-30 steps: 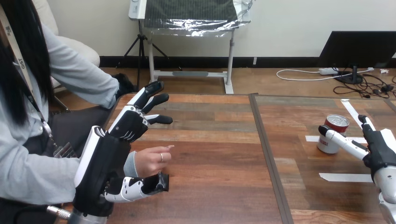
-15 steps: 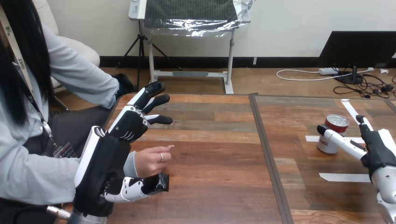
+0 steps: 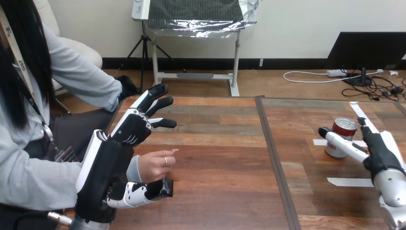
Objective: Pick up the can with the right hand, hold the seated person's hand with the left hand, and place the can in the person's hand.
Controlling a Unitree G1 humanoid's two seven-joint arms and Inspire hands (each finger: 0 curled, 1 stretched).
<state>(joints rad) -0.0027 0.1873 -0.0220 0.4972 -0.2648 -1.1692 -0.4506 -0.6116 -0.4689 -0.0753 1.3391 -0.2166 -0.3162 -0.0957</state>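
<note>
A can (image 3: 344, 128) with a red top band and a white lower part stands upright on the table's right side. My right hand (image 3: 380, 153) is open beside it, with the thumb stretched across the can's front and the fingers reaching past its right side. At the left, the person's hand (image 3: 154, 166) rests low over the table, fingers pointing right. My left hand (image 3: 129, 130) is open around it: straight fingers spread above it, thumb below it. I cannot tell whether they touch.
White tape strips lie near the can: one (image 3: 349, 182) in front of it, one (image 3: 358, 110) behind it. A seam (image 3: 273, 158) splits the table (image 3: 220, 158) into two halves. The person sits at the left edge.
My right hand has moved left and forward, bringing its thumb further across the can's front. The left hand and the person's hand have not moved.
</note>
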